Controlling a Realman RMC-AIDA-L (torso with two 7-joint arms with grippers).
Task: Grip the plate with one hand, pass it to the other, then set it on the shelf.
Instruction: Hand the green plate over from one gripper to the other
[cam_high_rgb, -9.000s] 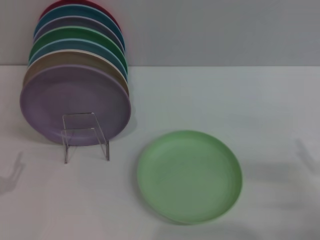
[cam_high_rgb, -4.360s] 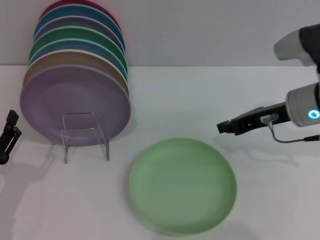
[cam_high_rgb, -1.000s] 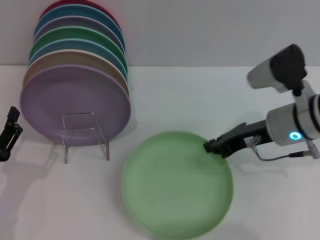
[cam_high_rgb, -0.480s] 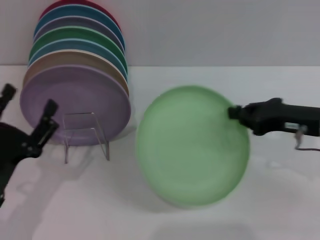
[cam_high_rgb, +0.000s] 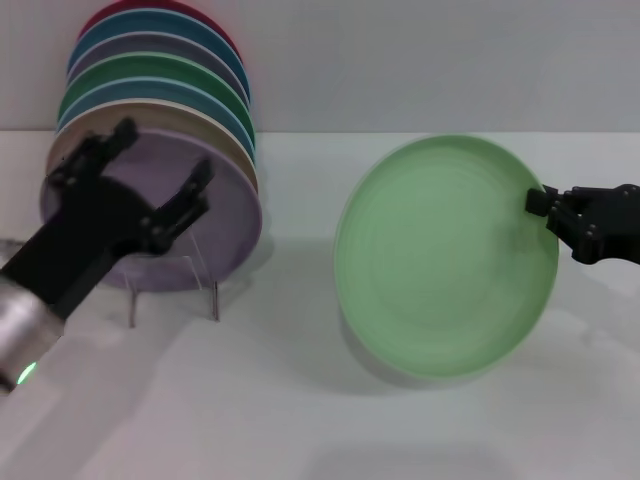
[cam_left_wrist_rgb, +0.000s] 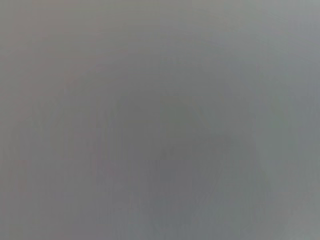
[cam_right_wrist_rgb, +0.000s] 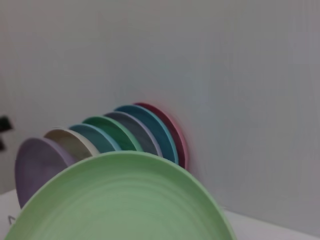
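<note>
Lifted off the desk (cam_high_rgb: 300, 420) since a moment ago, the plate (cam_high_rgb: 445, 255) now hangs tilted in the air, its face toward the camera. Right gripper (cam_high_rgb: 545, 205) fingers pinch its right rim. Left gripper (cam_high_rgb: 150, 170) has come up with fingers spread wide, holding nothing. Behind it, partly hidden, seems to be the shelf (cam_high_rgb: 205, 285) under the plate stack (cam_high_rgb: 160, 120).

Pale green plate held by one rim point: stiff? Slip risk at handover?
The round pale mint-green matte plate probably is rigid: tilted up, pinched only at its rim by the right hand, no sag. The small pinch could let it pivot. The left hand is open, apart.
</note>
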